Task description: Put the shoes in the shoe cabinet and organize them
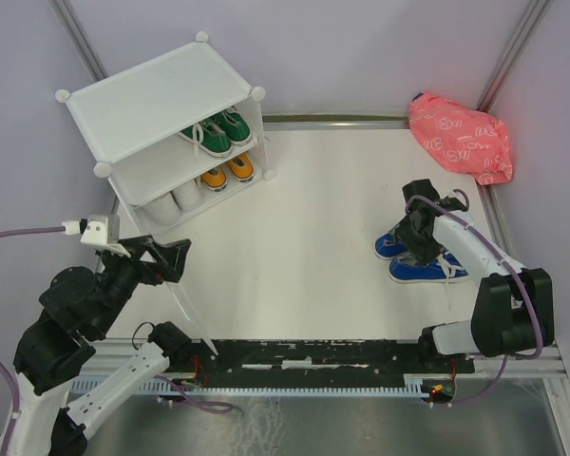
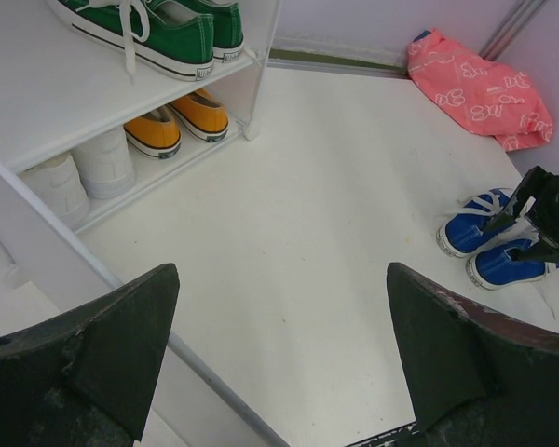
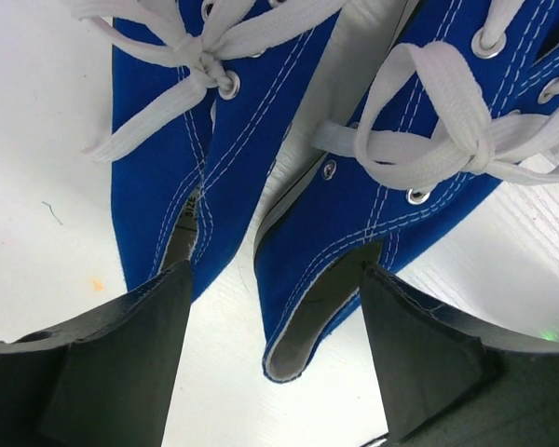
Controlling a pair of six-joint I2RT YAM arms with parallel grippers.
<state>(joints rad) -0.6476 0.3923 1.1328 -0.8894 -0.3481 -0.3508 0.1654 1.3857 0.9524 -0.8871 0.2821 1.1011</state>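
The white shoe cabinet (image 1: 147, 95) stands at the back left. Green shoes (image 1: 214, 133) sit on its inner shelf, orange shoes (image 1: 228, 173) and white shoes (image 1: 176, 201) on its bottom level; all three pairs also show in the left wrist view (image 2: 158, 28), (image 2: 177, 121), (image 2: 79, 172). The blue shoes (image 1: 413, 261) lie side by side on the table at the right. My right gripper (image 3: 275, 270) is open and low over their heel ends, one fingertip at each shoe's opening, the adjoining sides between the jaws. My left gripper (image 2: 279, 372) is open and empty, in front of the cabinet.
A pink patterned bag (image 1: 461, 138) lies in the back right corner, also in the left wrist view (image 2: 480, 88). Purple walls with metal rails enclose the white table (image 1: 313, 237). A black strip (image 1: 313, 356) runs along the near edge.
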